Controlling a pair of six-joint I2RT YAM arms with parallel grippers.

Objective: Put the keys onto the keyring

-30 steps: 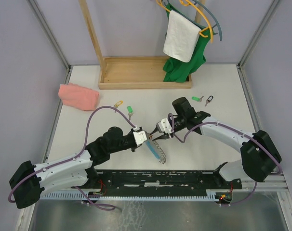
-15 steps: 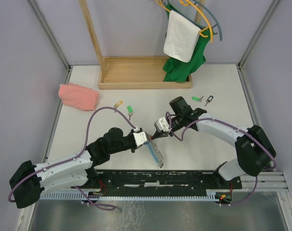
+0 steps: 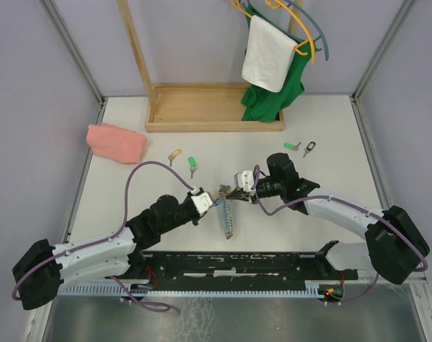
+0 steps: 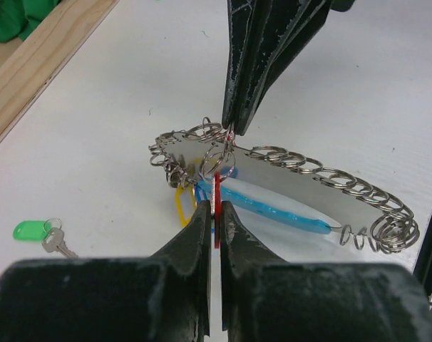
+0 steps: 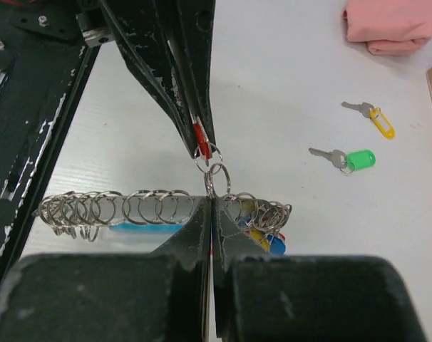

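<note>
Holding the red-tagged key [image 4: 217, 201] up to the keyring [image 4: 287, 196] at mid-table [image 3: 323, 121].
Clenching the left end effector [image 4: 215, 214] on the key's red tag, edge-on; clamping the right end effector [image 5: 212, 203] shut on a small ring at the keyring's tagged end, tips almost touching. Trailing the blue strip and coil of rings toward the table's near edge, well apart from the green-tagged key [image 5: 351, 159] and yellow-tagged key [image 5: 376, 117].

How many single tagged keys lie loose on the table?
4: a yellow-tagged key and a green-tagged key left of centre, another green-tagged key and a dark-tagged key at right. Others may be hidden.
</note>
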